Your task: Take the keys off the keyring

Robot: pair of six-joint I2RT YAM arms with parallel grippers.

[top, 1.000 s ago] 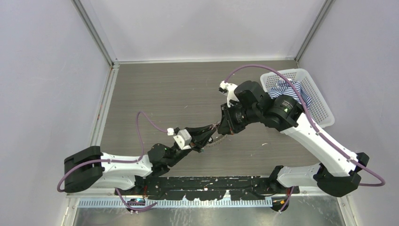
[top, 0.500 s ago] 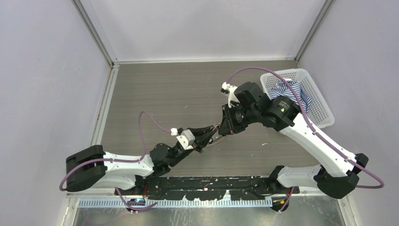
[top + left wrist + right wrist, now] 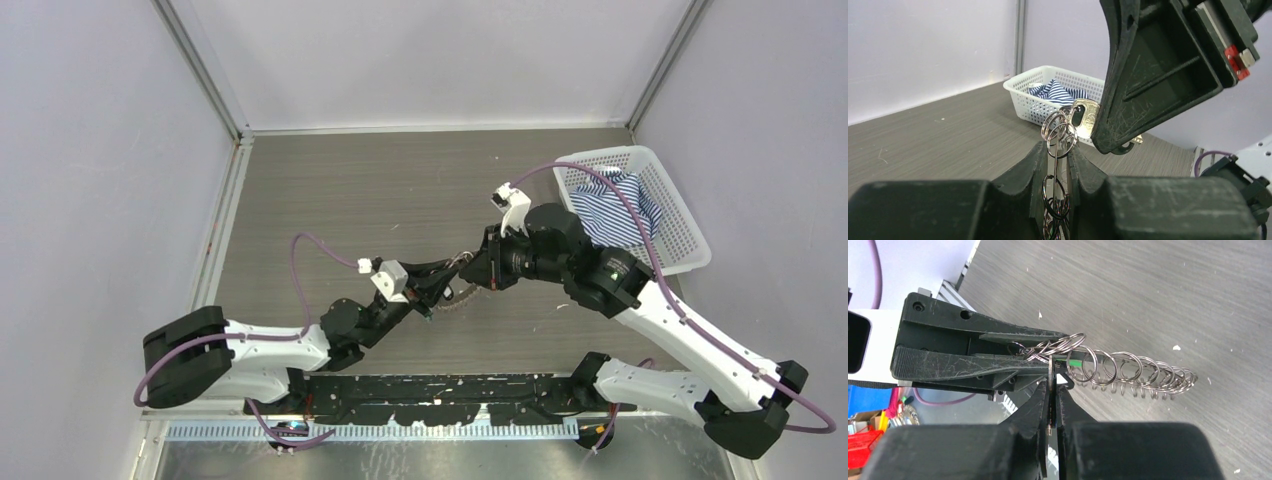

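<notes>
The keyring is a silvery chain of small split rings; it hangs between my two grippers well above the table and also shows in the top view. My left gripper is shut on the keyring's wire, with rings bunched above its fingertips. My right gripper is shut on a flat silvery key, seen edge-on in the right wrist view. That key still hangs on the rings. In the top view the left gripper and right gripper meet tip to tip. A green bit shows behind the rings.
A white mesh basket with a blue-striped cloth stands at the right rear, also in the left wrist view. Walls close the table's left, back and right sides. Purple cables loop off both arms.
The right arm has swung down and right and its wrist has turned. The left gripper has pushed slightly forward. Both stay closed at the keyring.
</notes>
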